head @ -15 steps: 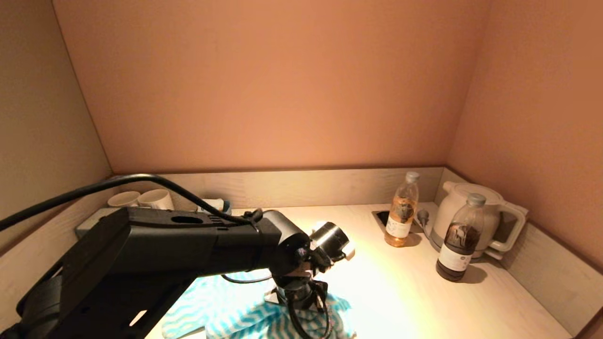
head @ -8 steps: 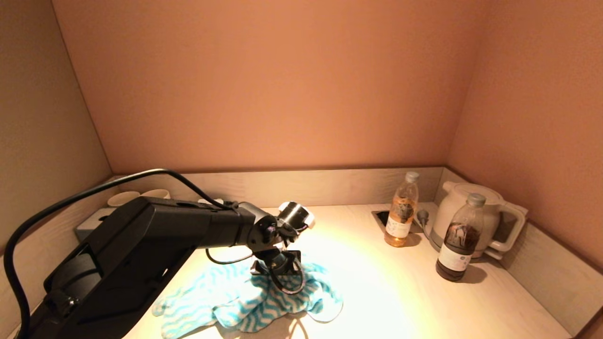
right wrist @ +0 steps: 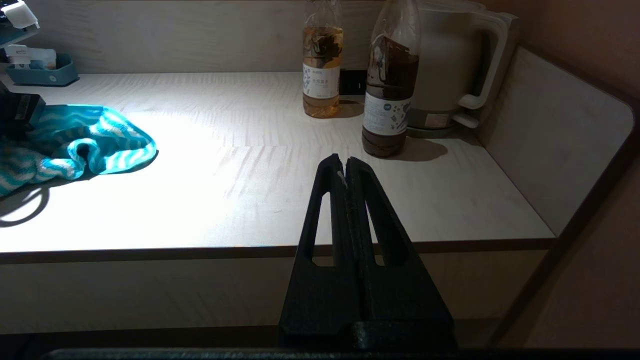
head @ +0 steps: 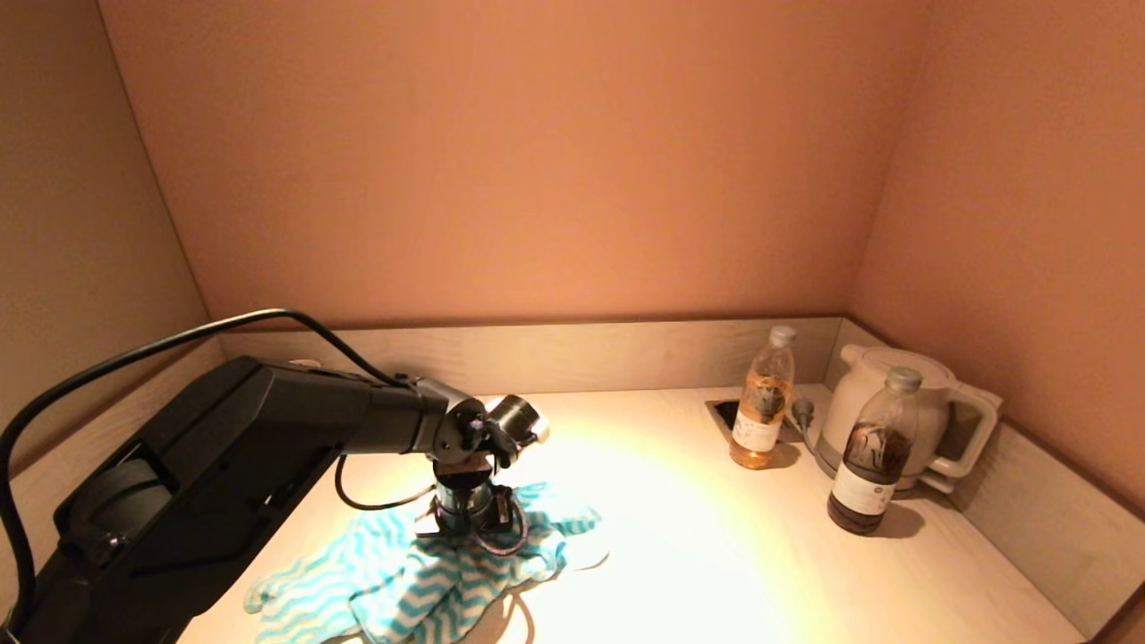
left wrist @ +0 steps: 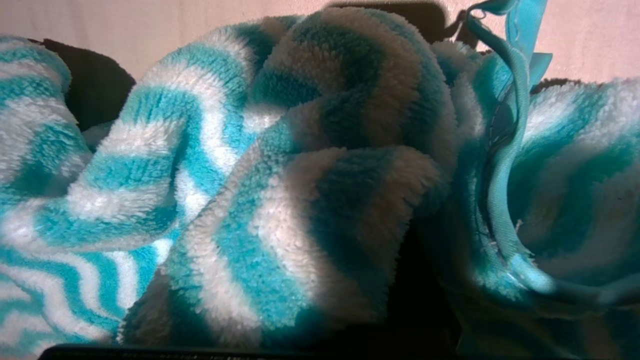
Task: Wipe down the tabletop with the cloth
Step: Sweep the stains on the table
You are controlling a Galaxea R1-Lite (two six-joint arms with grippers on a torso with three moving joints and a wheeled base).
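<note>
A fluffy cloth with turquoise and white zigzag stripes (head: 402, 586) lies bunched on the left part of the pale wooden tabletop (head: 716, 555). My left gripper (head: 470, 521) points straight down into the cloth's raised middle and is shut on the cloth, which fills the left wrist view (left wrist: 280, 200). The fingers themselves are buried in the fabric. The cloth also shows in the right wrist view (right wrist: 75, 145). My right gripper (right wrist: 345, 161) is shut and empty, parked just off the table's front edge.
An amber bottle (head: 762, 411), a dark bottle (head: 872, 456) and a white kettle (head: 903, 402) stand at the back right beside a socket recess (head: 726, 411). A small tray (right wrist: 40, 70) sits at the back left. Walls close in three sides.
My left arm has dragged the cloth leftward and a little away from the front edge. The right arm has not moved.
</note>
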